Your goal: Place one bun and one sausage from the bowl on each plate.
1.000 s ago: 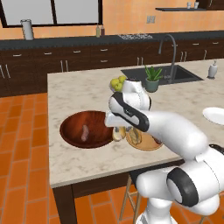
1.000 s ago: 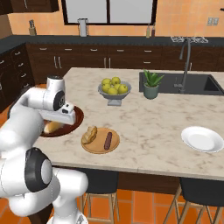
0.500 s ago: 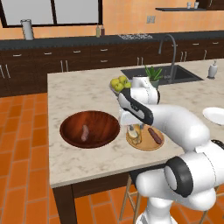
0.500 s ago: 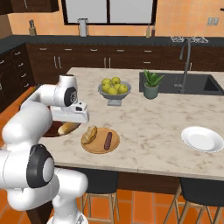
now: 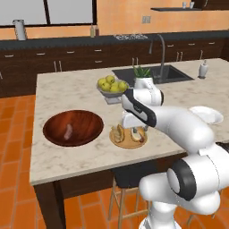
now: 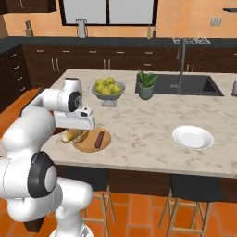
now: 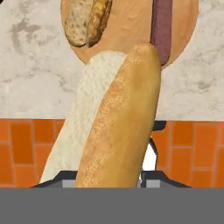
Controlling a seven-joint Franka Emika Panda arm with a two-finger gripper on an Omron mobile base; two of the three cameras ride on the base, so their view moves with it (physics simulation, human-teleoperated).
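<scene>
My gripper (image 5: 129, 128) hangs just above the tan wooden plate (image 5: 130, 143), shut on a long golden bun (image 7: 114, 127) with a white cut face. The hand view looks along this bun down onto the plate (image 7: 131, 30), where another bun (image 7: 85, 19) and a dark red sausage (image 7: 161, 26) lie. To the left sits the dark wooden bowl (image 5: 85, 121) with one sausage (image 5: 68, 131) in it. The white plate (image 5: 206, 115) lies bare at the counter's right end, far from my hand. From the right base view, the arm covers the bowl; the tan plate (image 6: 93, 144) and white plate (image 6: 193, 137) show.
A grey bowl of yellow-green apples (image 5: 112, 86) stands behind the tan plate, with a small potted plant (image 5: 143, 76) and the sink (image 5: 147, 74) further back right. The counter's front edge runs close below the tan plate, with stools under it.
The arm has swung right from over the wooden bowl to above the tan plate, carrying the bun with it. The jaws have kept their grip.
</scene>
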